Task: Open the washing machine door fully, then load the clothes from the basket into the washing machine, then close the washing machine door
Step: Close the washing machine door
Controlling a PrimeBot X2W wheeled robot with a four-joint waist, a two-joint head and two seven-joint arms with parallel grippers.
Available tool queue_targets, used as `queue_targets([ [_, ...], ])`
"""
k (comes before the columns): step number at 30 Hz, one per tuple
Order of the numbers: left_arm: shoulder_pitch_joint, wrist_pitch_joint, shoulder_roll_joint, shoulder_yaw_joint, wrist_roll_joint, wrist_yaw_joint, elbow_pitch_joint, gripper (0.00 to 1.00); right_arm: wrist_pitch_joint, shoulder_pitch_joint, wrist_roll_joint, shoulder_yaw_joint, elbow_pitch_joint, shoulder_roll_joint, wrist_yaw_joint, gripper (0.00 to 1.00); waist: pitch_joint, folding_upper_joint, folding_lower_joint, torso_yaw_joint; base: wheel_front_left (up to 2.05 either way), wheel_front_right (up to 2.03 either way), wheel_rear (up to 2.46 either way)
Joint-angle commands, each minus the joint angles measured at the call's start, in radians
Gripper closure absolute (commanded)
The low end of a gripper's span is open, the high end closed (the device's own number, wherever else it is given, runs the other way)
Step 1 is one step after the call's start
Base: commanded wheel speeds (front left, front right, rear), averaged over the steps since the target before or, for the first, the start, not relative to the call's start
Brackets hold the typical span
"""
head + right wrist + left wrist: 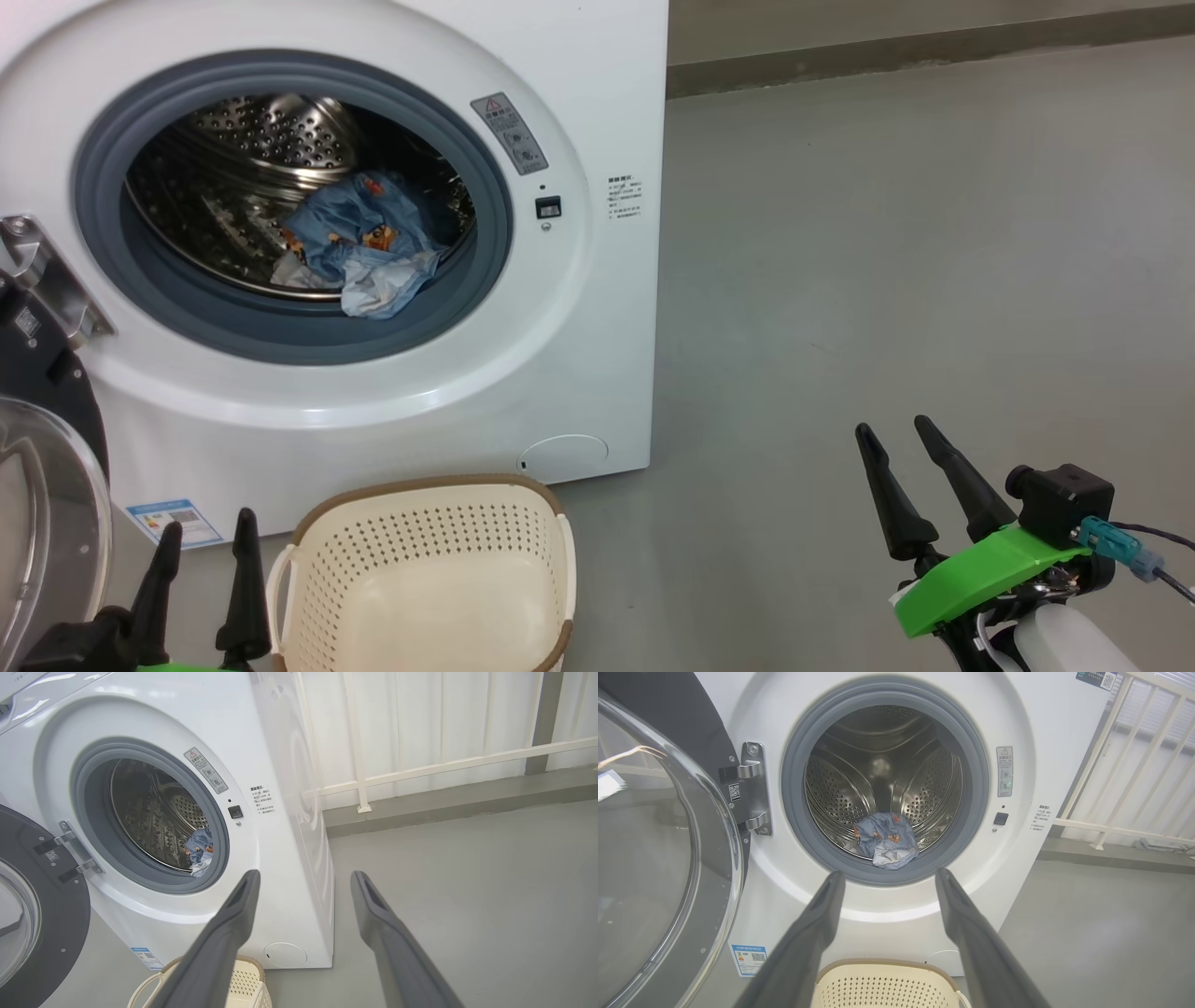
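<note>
Stage: closing, likely. Clothes [359, 247] inside washer [597, 75], at front lip; basket [425, 499] empty, just before washer. Door [654, 849] swung wide at washer's left. Left gripper [209, 523] before washer's left corner, right gripper [893, 427] well right of washer, both jaws wide, holding nothing. Next: reach door's outer edge, push shut.

- head cam: up high, tilted down at the washing machine [597, 308] front
- left wrist: low, square-on to its drum [840, 798]
- right wrist: angled from the right, same drum

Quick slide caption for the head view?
Washer door open, clothes in drum, basket empty; left end effector and right end effector open.
</note>
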Motion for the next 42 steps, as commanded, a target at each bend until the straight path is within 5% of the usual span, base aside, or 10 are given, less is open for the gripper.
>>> queue_targets([
  [1,-0.03,-0.009,0.028,0.037,-0.006,0.008,-0.024,0.0,-0.007,-0.017,0.0,0.019,-0.02,-0.002,0.006,0.0,0.0,0.0,0.0,0.0,-0.58,0.58,0.0],
  [42,-0.034,-0.01,0.036,0.009,0.002,0.036,-0.015,0.0,-0.002,-0.014,-0.008,0.026,-0.009,-0.012,0.006,0.0,-0.006,0.0,0.0,0.021,-0.02,0.02,0.0],
])
